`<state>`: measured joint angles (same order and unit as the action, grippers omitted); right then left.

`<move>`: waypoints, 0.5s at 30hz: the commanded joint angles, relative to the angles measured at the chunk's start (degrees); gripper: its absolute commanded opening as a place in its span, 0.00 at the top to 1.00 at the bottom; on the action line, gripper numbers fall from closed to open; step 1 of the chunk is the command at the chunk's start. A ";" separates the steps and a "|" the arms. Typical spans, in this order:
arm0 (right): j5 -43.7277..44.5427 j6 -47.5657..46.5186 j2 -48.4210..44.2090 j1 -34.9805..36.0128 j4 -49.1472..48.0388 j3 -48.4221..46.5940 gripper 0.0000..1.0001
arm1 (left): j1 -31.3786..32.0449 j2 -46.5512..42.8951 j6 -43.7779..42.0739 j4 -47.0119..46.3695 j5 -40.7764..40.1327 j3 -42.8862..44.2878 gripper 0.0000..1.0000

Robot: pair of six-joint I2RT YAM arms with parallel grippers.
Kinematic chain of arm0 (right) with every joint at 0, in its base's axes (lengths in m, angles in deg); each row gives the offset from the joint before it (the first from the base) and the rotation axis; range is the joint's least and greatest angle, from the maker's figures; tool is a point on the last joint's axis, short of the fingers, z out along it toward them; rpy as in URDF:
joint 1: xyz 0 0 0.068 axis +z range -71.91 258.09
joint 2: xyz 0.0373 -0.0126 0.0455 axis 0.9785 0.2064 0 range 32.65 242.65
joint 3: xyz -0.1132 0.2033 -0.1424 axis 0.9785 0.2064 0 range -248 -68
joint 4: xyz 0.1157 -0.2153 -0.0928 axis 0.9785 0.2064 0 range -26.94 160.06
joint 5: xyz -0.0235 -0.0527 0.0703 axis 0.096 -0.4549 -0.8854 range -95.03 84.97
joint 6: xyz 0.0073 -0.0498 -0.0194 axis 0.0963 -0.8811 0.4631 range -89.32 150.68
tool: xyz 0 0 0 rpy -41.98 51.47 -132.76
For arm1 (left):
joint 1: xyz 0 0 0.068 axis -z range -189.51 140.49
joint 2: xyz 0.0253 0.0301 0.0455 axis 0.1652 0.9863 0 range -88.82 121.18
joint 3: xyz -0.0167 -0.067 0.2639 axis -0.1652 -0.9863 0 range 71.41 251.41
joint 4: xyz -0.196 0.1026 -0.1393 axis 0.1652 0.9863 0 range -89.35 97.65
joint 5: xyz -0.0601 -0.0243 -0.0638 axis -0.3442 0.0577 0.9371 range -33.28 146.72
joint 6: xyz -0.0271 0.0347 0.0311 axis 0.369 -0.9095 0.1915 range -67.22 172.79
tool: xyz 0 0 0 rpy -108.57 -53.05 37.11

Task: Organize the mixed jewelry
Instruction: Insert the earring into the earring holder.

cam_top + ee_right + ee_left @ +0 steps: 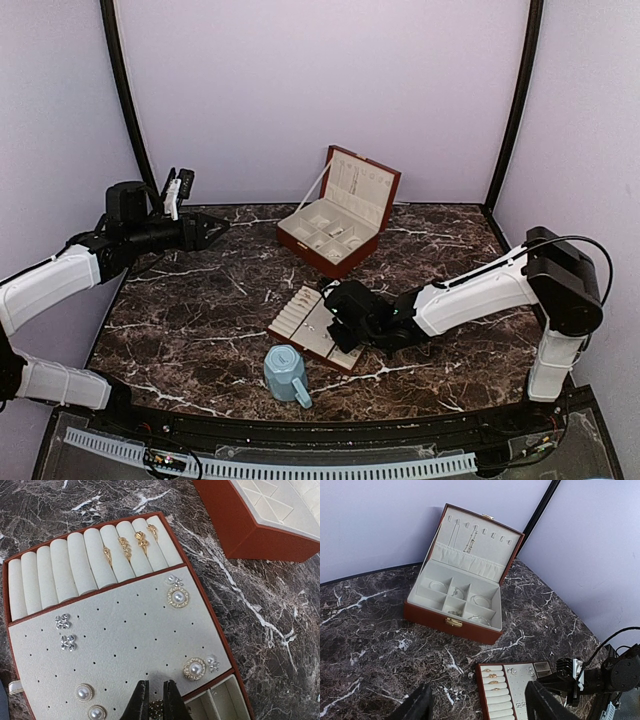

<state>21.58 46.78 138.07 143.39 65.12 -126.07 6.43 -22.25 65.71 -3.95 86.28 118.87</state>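
One sparkly stud (156, 711), six o'clock on the tray (125, 645) pad, apparently pinched in the nearly closed right gripper (156, 686), probably for seating in a hole. Four gold rings (127, 547) slotted at twelve o'clock. Idle left gripper (205, 231) wide open, empty, at nine o'clock.

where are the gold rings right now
In the right wrist view, the four gold rings sit between the cream rolls at the right end of the tray, just above the pearl studs.
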 commanded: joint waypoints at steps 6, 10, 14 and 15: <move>1.07 -1.78 0.16 0.57 -1.85 -0.49 0.92 | -0.30 -1.03 0.39 -0.85 0.79 -0.53 0.34; 1.24 -2.08 0.63 0.70 -1.80 -0.76 0.92 | -0.30 -1.11 0.34 -0.78 0.81 -0.53 0.34; 1.14 -2.18 1.00 0.97 -1.82 -0.84 0.92 | -0.30 -1.17 0.34 -0.76 0.78 -0.53 0.34; 1.16 -2.21 1.07 1.05 -1.80 -0.89 0.92 | -0.30 -1.24 0.34 -0.76 0.79 -0.53 0.34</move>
<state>21.89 45.09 138.12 143.84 64.77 -126.07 6.43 -22.25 65.74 -3.93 86.31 118.87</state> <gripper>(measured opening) 0.076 0.658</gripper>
